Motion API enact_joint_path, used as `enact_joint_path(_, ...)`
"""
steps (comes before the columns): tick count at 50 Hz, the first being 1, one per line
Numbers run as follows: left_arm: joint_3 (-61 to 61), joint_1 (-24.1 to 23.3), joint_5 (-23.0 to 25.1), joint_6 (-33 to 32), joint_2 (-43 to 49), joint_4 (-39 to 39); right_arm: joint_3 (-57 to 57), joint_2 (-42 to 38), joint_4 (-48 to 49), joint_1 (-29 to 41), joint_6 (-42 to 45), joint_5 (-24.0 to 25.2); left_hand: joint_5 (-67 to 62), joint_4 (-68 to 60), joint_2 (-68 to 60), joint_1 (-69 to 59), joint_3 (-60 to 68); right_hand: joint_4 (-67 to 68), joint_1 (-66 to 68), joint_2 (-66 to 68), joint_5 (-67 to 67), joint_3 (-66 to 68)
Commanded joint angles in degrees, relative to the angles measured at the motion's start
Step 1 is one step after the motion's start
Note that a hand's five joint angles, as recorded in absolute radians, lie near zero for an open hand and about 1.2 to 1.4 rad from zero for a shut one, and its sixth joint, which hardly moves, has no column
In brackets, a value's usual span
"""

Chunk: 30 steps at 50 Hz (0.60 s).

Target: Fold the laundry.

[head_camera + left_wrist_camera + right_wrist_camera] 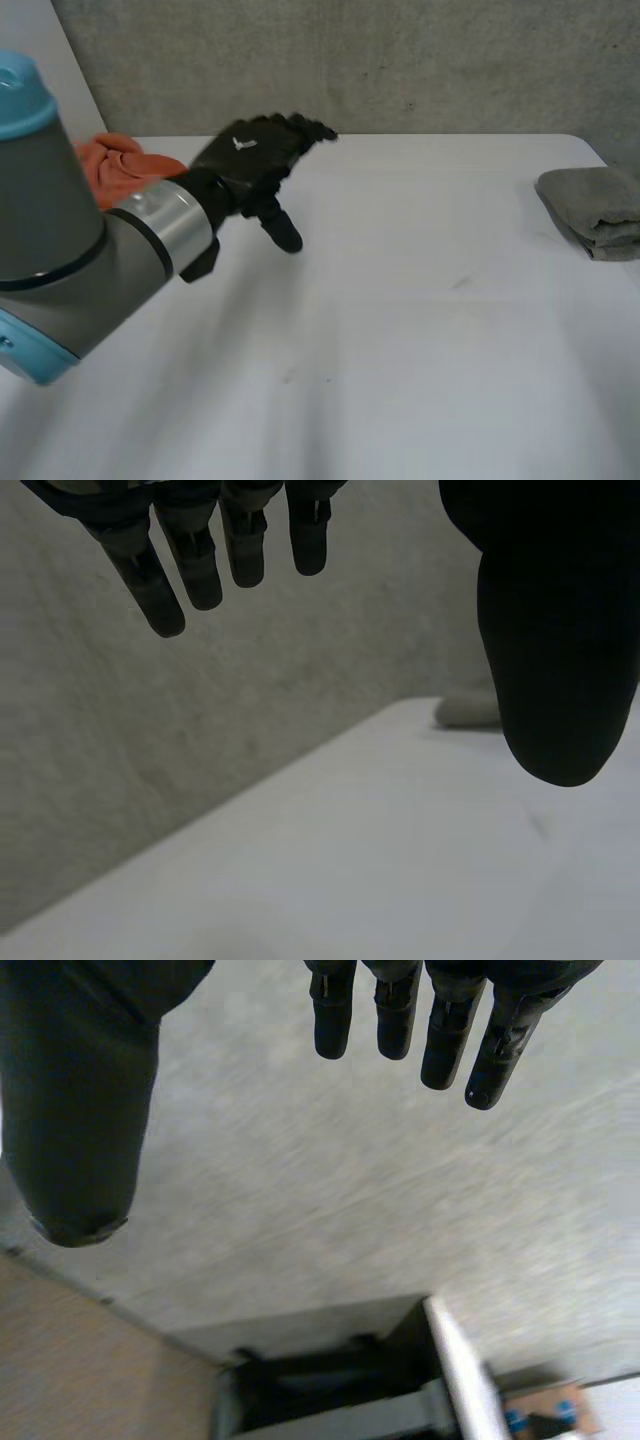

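One big white table (420, 330) lies under everything in the head view, with a rough grey wall (400, 60) behind its far edge. Next in size is the robot's left arm (70, 250), grey with a light-blue cap. It comes in from the near left and reaches out over the table. At its end the left hand (250, 160) is over the table a little left of its middle and touches no cloth. In the left wrist view its fingers (200, 570) are straight and a little spread. The thumb stands apart from them, and nothing is held between them.

The right hand (80, 1110) is seen in its own wrist view, with a plain grey surface (350, 1190) behind it. Its fingers are straight and loose too, and it holds nothing.

The laundry is two cloths. A grey cloth (595, 210) lies folded at the far right edge of the table, well apart from the left hand. An orange cloth (115, 165) lies bunched up at the far left, just behind the left arm and near the hand.
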<state>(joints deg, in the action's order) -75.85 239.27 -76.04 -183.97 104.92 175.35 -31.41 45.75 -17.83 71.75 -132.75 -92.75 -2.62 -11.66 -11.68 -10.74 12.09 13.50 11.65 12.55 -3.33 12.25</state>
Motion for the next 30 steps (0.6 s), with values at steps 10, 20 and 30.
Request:
enact_joint_path(10,1.22,18.85,-0.25,-1.13,2.03,11.85,-30.26,23.76,12.81,25.43,-22.54,17.41,1.23,0.26,0.29,-0.65,-0.69,-3.50,-1.65,-2.55,3.33,-2.25)
enact_joint_path(20,10.89,32.83,5.72,-11.22,21.45,12.91,-50.49,24.91,19.32,44.00,-20.71,20.68,1.23,0.26,0.29,-0.65,-0.69,-3.50,-1.65,-2.55,3.33,-2.25)
enact_joint_path(30,21.87,40.21,6.25,-27.75,38.85,20.54,-60.52,24.47,21.70,45.76,-17.37,20.95,1.39,0.43,0.45,-0.49,-0.86,-3.50,-1.65,-2.55,3.33,-2.25)
